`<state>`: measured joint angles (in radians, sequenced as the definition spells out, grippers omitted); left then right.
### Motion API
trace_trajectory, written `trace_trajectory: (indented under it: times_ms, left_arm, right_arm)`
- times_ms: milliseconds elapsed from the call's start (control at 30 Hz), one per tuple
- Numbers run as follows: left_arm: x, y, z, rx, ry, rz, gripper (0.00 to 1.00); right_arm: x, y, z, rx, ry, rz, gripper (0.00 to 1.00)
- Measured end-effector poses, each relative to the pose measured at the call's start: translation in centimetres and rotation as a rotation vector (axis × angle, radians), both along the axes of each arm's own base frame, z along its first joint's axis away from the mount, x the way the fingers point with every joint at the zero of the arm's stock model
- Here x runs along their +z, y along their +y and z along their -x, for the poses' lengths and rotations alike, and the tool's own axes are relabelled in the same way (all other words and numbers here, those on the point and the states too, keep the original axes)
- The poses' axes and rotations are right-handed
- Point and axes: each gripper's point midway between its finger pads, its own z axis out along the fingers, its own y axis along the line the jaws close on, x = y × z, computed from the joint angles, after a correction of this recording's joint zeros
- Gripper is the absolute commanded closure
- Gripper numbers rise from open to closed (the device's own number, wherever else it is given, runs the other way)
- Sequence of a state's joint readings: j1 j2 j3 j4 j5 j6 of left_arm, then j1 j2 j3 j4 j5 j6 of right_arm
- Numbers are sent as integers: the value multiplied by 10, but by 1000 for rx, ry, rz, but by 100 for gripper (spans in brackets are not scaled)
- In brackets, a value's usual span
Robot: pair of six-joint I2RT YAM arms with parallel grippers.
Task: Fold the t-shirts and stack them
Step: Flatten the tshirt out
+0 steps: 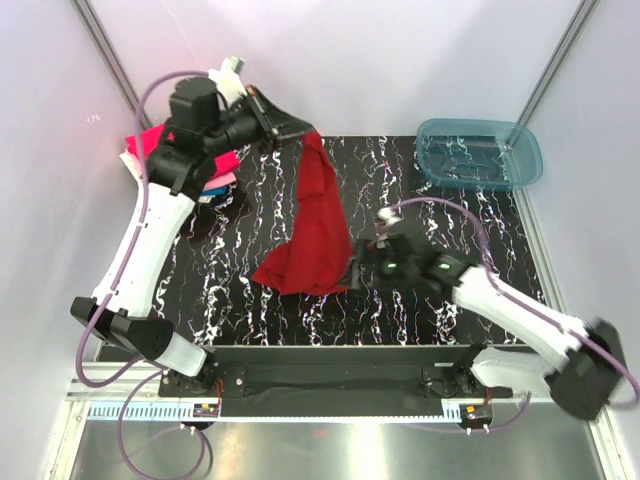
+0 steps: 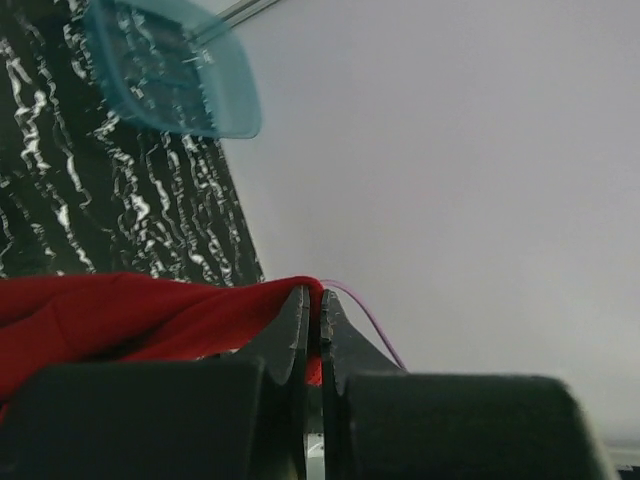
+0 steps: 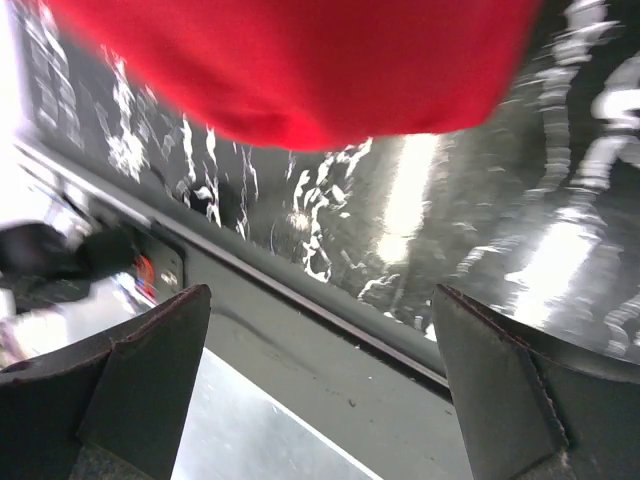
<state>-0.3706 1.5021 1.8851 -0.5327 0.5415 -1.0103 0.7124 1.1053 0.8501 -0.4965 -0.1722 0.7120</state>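
The dark red t-shirt (image 1: 315,225) hangs from my left gripper (image 1: 308,133), which is raised at the back of the table and shut on the shirt's top edge. Its lower end rests bunched on the black marbled table (image 1: 420,300). In the left wrist view the red cloth (image 2: 130,315) is pinched between the closed jaws of that gripper (image 2: 318,300). My right gripper (image 1: 352,268) is open and empty beside the shirt's lower right edge. In the right wrist view the red cloth (image 3: 300,70) fills the top, above the spread fingers (image 3: 140,370). Folded magenta, white and blue shirts (image 1: 150,150) are stacked at the back left, partly hidden by the left arm.
A teal see-through plastic tub (image 1: 478,152) stands at the back right corner; it also shows in the left wrist view (image 2: 170,65). White walls enclose the table on three sides. The table's metal front rail (image 3: 330,330) shows in the right wrist view.
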Motion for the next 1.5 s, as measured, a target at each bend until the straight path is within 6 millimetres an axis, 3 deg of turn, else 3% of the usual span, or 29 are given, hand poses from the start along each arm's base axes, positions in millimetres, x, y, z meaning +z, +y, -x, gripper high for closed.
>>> trace_trajectory:
  times_ms: [67,167,300,400,433,533,567,600,733,833,933,1100,1200,1267,1300,1333,1400,1433,1500]
  left_arm:
    - [-23,-3,-4,-1,41,-24,100]
    - [-40,-3,-7,5,71,-51,100]
    - [-32,1,-1,11,33,-60,100]
    - [-21,7,7,16,0,-55,100]
    - [-18,9,9,18,-9,-53,100]
    - [-9,18,14,33,-38,-48,100]
    - [-7,21,14,41,-44,-47,100]
    - [-6,25,15,49,-51,-48,100]
    - [-8,47,16,98,-49,-69,100]
    - [-12,78,12,185,-35,-119,100]
    - [2,110,16,304,-49,-202,99]
    - [70,144,56,456,-246,-261,96]
    - [84,158,80,513,-301,-284,96]
    - [81,164,86,530,-301,-307,96]
    - [77,165,86,532,-290,-323,96]
    - [69,166,83,530,-271,-345,96]
    - [46,166,72,516,-208,-392,96]
    - [28,166,61,511,-162,-427,96]
    - [-7,168,45,504,-72,-485,96]
  right_arm:
    - [-13,27,8,76,31,56,0]
    - [-32,54,0,105,55,131,1]
    - [-57,64,-23,83,59,234,2]
    - [-67,80,-46,86,50,292,12]
    - [-69,85,-53,85,43,300,31]
    - [-80,91,-63,97,34,336,66]
    - [-84,90,-65,96,32,351,95]
    - [-88,88,-66,101,29,369,100]
    - [-86,76,-65,88,22,419,100]
    - [-61,61,-55,120,-15,419,100]
    - [-6,48,-41,182,-115,359,100]
    - [120,19,-1,277,-393,121,100]
    - [162,-3,13,286,-501,15,100]
    - [167,-20,2,241,-510,-19,100]
    - [163,-31,-13,192,-492,-28,100]
    - [152,-42,-30,142,-460,-32,86]
    - [115,-61,-65,37,-319,-24,72]
    - [97,-67,-79,3,-241,-24,39]
    - [50,-82,-117,-91,-42,-26,29]
